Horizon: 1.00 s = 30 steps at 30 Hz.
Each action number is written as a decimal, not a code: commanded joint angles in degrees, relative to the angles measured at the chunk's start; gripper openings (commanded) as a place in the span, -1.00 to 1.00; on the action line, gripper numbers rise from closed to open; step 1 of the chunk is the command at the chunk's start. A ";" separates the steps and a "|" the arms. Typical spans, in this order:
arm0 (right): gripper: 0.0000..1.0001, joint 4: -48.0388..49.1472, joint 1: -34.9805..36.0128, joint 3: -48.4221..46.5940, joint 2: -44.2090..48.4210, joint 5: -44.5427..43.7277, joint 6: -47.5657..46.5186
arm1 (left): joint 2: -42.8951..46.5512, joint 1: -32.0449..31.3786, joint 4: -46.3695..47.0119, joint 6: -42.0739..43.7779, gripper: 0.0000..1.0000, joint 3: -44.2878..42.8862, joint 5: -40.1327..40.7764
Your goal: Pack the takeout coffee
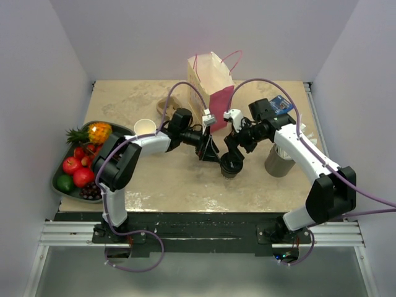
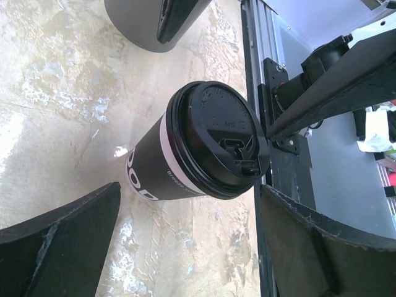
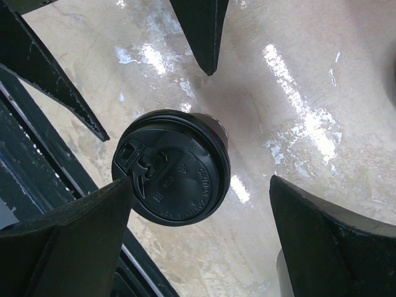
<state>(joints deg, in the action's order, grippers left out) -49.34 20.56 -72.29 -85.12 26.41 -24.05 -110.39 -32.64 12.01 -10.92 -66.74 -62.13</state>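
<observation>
As the takeout coffee (image 1: 231,166) stands upright on the table just in front of the pink-sided paper bag (image 1: 207,74), black lid on, I record both pincers spread wide. The left gripper (image 1: 212,153) sits between bag and cup, its jaws clear of the cup wall. The right gripper (image 1: 235,148) hovers above the lid, also on the bag's near side, pinching nothing.
</observation>
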 commanded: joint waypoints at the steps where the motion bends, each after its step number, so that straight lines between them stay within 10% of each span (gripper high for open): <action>1: 0.88 -0.06 -0.17 0.48 1.19 -0.49 -0.03 | -0.97 0.21 -0.15 2.13 0.94 -1.11 0.60; 30: 0.84 3.64 -0.17 7.60 -0.75 -1.01 0.50 | -6.42 -2.07 -6.82 2.12 0.96 -4.89 11.41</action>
<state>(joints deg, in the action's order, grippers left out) -47.29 20.56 -66.13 -85.12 26.83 -23.00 -116.38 -33.47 8.29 -12.14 -69.89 -54.43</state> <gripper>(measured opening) 0.924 0.980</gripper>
